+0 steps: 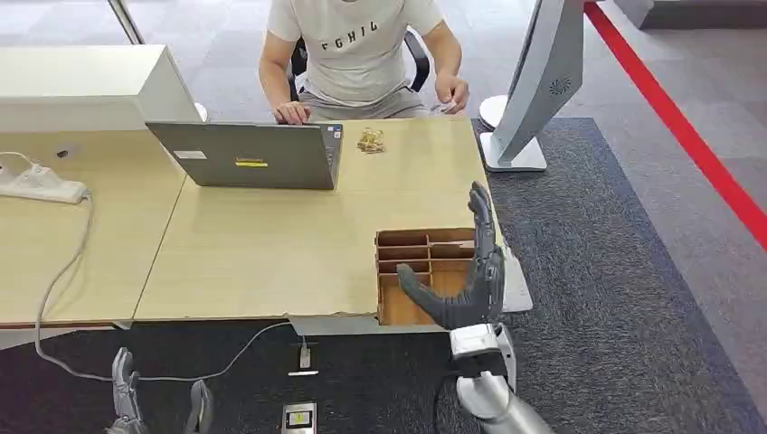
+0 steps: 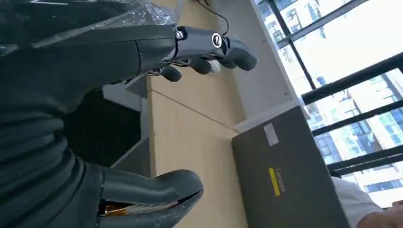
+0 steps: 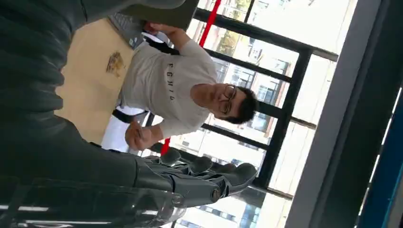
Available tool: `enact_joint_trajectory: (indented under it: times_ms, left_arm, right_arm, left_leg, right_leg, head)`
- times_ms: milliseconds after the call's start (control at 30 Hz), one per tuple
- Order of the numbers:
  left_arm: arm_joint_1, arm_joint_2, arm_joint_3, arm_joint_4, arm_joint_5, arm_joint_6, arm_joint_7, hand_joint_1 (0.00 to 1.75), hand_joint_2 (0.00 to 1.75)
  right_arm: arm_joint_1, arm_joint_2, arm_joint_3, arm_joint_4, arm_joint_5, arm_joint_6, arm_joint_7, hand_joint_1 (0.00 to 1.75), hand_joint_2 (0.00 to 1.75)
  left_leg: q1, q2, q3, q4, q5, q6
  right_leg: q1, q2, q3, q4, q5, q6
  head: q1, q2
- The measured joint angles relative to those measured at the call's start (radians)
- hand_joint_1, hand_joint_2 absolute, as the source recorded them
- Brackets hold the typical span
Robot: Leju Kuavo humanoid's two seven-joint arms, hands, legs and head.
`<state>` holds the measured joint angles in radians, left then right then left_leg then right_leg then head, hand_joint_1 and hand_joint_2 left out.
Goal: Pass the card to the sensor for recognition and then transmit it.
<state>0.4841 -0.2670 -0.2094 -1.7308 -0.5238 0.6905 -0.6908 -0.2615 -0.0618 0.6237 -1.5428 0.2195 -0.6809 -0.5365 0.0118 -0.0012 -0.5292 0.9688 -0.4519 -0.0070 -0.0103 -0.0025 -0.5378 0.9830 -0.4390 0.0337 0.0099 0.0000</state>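
Observation:
My right hand (image 1: 470,271) is raised upright over the near right corner of the table, above a brown cardboard divider box (image 1: 411,258). Its fingers (image 3: 209,178) are spread, its thumb sticks out, and it holds nothing. My left hand (image 1: 136,402) hangs low in front of the table's near edge; its thumb (image 2: 157,190) and fingers (image 2: 214,45) stand apart with nothing between them. A white standing device (image 1: 534,81) rises at the table's far right. The seated person (image 1: 357,50) holds something small and pale in one hand (image 1: 449,98); I cannot tell whether it is a card.
A grey laptop (image 1: 249,154) stands open toward the person at the table's far side. A small golden object (image 1: 370,140) lies beside it. A white power strip (image 1: 41,185) and its cable lie on the left table. A small device (image 1: 299,418) lies on the dark carpet.

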Motion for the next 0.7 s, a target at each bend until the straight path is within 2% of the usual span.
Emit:
enact_joint_trajectory:
  times_ms: [167,267,367,433,567,700]
  left_arm:
    - [0.000,0.000,0.006,0.000,0.019,0.000,-0.008,0.00,1.75]
    - [-0.001,-0.011,0.022,-0.027,0.044,0.000,-0.010,0.00,1.75]
    - [-0.002,-0.023,0.038,-0.053,0.061,0.001,-0.010,0.00,1.75]
    - [-0.001,-0.031,0.048,-0.076,0.119,0.001,-0.010,0.00,1.75]
    - [0.018,-0.046,0.060,-0.156,0.222,0.001,-0.010,0.00,1.75]
    - [0.018,-0.057,0.086,-0.236,0.290,0.001,-0.010,0.00,1.75]
  right_arm:
    - [-0.141,0.012,-0.002,0.103,0.200,0.000,0.137,0.00,1.75]
    - [-0.213,0.011,-0.009,0.172,0.317,0.000,0.244,0.00,1.75]
    - [-0.260,0.009,-0.016,0.226,0.349,0.000,0.277,0.00,1.75]
    - [-0.281,0.007,-0.022,0.258,0.383,0.000,0.308,0.00,1.75]
    - [-0.330,-0.008,-0.025,0.295,0.579,0.020,0.479,0.00,1.75]
    - [-0.386,-0.034,-0.025,0.344,0.811,0.104,0.644,0.00,1.75]
  left_leg:
    - [0.000,0.000,0.000,0.000,0.002,0.001]
    - [0.000,0.000,0.000,0.000,0.002,0.001]
    - [0.000,0.000,0.000,0.000,0.002,0.001]
    - [0.000,0.000,-0.001,0.000,0.002,0.001]
    - [0.000,-0.001,-0.001,0.000,0.002,0.001]
    - [0.000,-0.001,-0.001,0.000,0.002,0.001]
  right_leg:
    - [0.000,0.000,0.000,0.000,0.001,0.000]
    - [0.000,0.000,0.000,0.000,0.001,0.000]
    - [0.000,0.000,0.000,0.000,0.001,0.000]
    - [0.000,-0.001,0.000,0.001,0.001,0.000]
    - [0.000,-0.001,-0.001,0.000,0.001,0.000]
    - [0.000,-0.001,-0.001,0.000,0.002,0.000]
  head:
    - [0.000,0.000]
    - [0.000,0.000]
    - [0.000,0.000]
    - [0.000,0.000]
    - [0.000,0.000]
    - [0.000,0.000]
